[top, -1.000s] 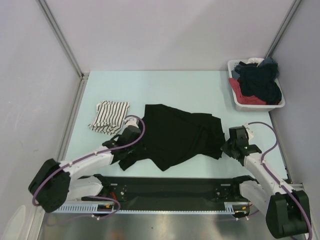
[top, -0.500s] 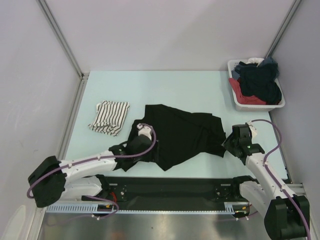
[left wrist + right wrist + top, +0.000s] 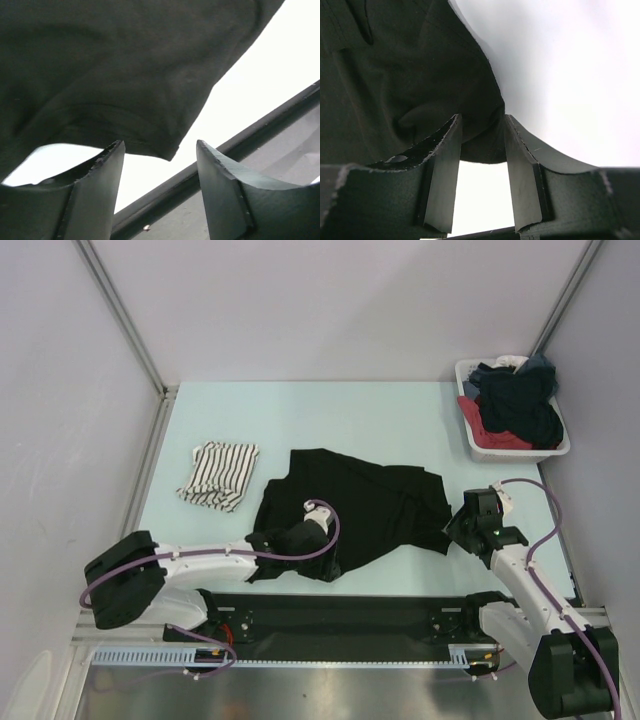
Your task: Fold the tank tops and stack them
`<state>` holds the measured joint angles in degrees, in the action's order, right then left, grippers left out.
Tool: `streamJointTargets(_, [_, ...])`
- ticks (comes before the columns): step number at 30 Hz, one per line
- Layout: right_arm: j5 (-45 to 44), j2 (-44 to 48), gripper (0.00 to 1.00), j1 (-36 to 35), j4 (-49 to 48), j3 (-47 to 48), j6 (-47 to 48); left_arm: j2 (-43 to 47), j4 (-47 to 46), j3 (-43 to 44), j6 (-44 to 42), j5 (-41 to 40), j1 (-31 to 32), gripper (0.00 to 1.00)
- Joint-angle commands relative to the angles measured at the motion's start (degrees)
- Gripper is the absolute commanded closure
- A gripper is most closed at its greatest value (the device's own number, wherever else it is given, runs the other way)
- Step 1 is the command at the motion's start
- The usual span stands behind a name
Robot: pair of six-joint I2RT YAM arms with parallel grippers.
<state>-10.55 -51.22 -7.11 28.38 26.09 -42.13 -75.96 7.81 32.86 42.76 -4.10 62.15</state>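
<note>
The plain black tank top lies spread out and rumpled in the middle of the table. The striped tank top lies folded to its left, apart from it. My left gripper is over the black top's near corner. In the left wrist view this gripper is open, and the cloth corner lies just past its tips. My right gripper is at the black top's right edge. In the right wrist view it is open, with the cloth's edge lying between its fingertips.
A white basket heaped with dark and red clothes stands at the back right. A black rail runs along the near edge just below the black top. Walls close the table at the left, right and back.
My left gripper has opened and moved right along the black top's near side, from its left edge to its near corner. My right gripper has opened and shifted only a little.
</note>
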Motion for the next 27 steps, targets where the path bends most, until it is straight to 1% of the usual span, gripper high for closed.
streamJointTargets(1, [0.3, -0.1, 0.56, 0.1, -1.9, -0.3, 0.7, -1.4, -3.2, 3.2, 1.3, 2.1, 1.1, 0.38])
streamJointTargets(2, [0.3, -0.3, 0.57, 0.2, -2.0, -0.3, 0.8, -2.1, -3.1, 3.7, 1.3, 2.0, 1.7, 0.42])
streamJointTargets(8, [0.3, -0.2, 0.57, 0.2, -1.9, -0.3, 0.8, -6.1, -0.6, 6.6, 1.5, 1.9, 3.2, 0.49])
streamJointTargets(10, [0.3, -0.1, 0.57, 0.2, -2.1, -0.4, 0.8, -7.2, -0.8, 6.6, 1.7, 2.5, 3.2, 0.54])
streamJointTargets(12, [0.3, -0.1, 0.57, 0.2, -2.0, -0.4, 0.9, -7.7, -1.0, 6.6, 2.0, 2.7, 3.2, 0.61])
streamJointTargets(14, [0.4, -0.1, 0.57, 0.2, -2.1, -0.4, 0.9, -8.2, -0.9, 6.4, 2.2, 2.5, 3.2, 0.63])
streamJointTargets(15, [0.5, -0.1, 0.57, 0.2, -2.1, -0.4, 1.0, -8.2, 0.2, 6.6, 2.5, 1.8, 3.3, 0.61])
streamJointTargets(16, [0.5, -0.1, 0.57, 0.2, -2.2, -0.4, 1.0, -7.9, 1.0, 6.7, 2.7, 1.0, 3.4, 0.56])
streamJointTargets(17, [0.7, -0.2, 0.57, 0.2, -2.2, -0.4, 1.1, -7.5, 1.7, 6.8, 2.7, -0.9, 3.8, 0.46])
streamJointTargets(20, [0.9, -0.3, 0.57, 0.2, -2.5, -0.4, 1.2, -5.3, 4.0, 6.6, 3.0, -4.1, 4.2, 0.36])
streamJointTargets(22, [1.1, -0.5, 0.57, 0.2, -2.5, -0.4, 1.3, -4.0, 5.7, 6.6, 3.0, -5.3, 4.4, 0.35])
streamJointTargets(27, [1.3, -1.0, 0.58, 0.2, -3.0, -0.3, 1.4, -4.8, 7.2, 7.0, 2.3, -6.5, 5.3, 0.38])
